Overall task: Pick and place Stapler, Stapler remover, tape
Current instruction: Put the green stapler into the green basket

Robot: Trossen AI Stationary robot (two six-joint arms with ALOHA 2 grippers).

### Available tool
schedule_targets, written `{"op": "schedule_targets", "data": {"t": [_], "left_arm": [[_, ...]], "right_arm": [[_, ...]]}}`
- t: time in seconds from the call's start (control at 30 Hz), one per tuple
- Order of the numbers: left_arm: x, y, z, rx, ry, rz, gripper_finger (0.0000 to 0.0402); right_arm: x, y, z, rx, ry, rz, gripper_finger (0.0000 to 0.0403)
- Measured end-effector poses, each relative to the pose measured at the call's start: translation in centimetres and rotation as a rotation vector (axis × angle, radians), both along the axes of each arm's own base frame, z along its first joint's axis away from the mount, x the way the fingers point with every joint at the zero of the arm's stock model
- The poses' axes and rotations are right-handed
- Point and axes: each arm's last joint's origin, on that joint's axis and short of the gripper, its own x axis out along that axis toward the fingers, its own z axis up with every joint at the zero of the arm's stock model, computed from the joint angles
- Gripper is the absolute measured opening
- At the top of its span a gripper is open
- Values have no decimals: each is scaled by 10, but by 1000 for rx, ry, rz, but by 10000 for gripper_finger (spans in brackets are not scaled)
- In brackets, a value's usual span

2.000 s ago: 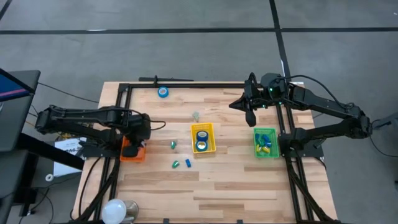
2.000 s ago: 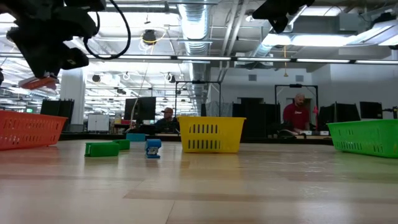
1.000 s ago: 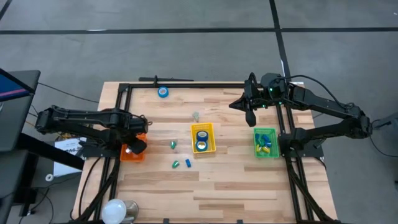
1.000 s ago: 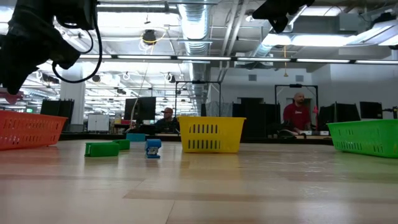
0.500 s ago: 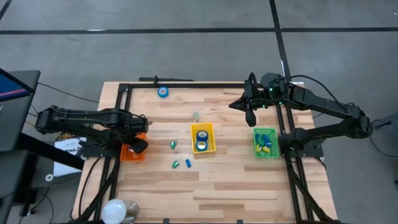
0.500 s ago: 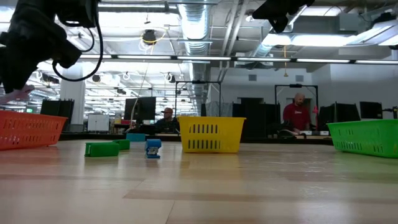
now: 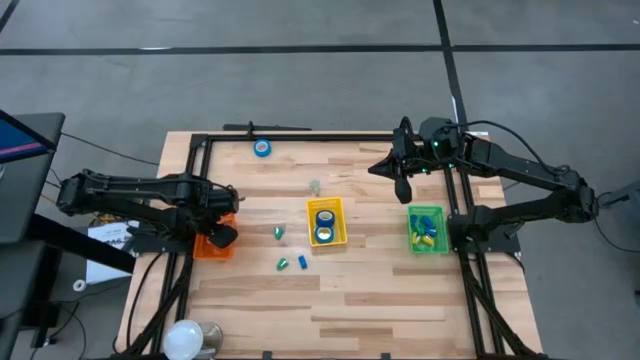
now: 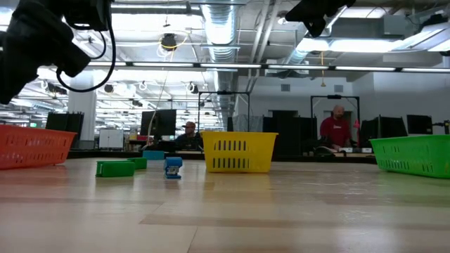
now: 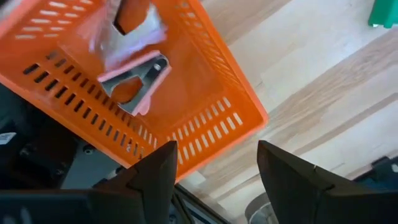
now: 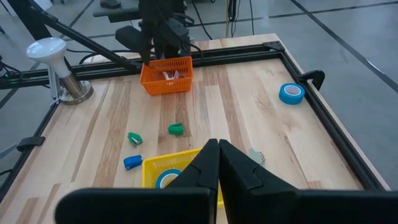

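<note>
My left gripper [image 9: 216, 154] hangs open over the orange basket [image 7: 212, 240] at the table's left edge, fingers pointing down with nothing between them. In the basket lies a pink-and-silver stapler remover [image 9: 134, 81]; a second one [image 9: 127, 28] shows blurred beside it. One roll of blue tape [image 7: 262, 148] lies flat at the far edge, and more rolls sit in the yellow basket [image 7: 326, 222]. Small green and blue staplers [image 7: 283, 264] lie on the table left of the yellow basket. My right gripper [image 10: 218, 146] waits shut, high over the far right.
A green basket [image 7: 426, 229] with several staplers stands at the right. A black rail frame [image 7: 330, 137] borders the table. A white lamp [image 7: 190, 338] stands at the near left corner. People sit in the room beyond [image 8: 337, 126].
My left gripper has kept its place over the orange basket and has let go of the pink stapler remover. It showed at the fingertips a second ago and has dropped into the basket.
</note>
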Motion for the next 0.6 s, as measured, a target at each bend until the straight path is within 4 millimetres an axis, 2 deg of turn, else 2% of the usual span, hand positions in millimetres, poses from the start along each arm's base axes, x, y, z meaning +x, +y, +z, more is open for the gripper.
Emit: {"op": "schedule_targets", "data": {"t": [0.27, 0.6], "left_arm": [[5, -1, 7, -55, -55, -5, 202], [36, 2, 42, 41, -423, -27, 183]], "right_arm": [[0, 0, 0, 0, 0, 0, 0], [0, 0, 0, 0, 0, 0, 0]]}}
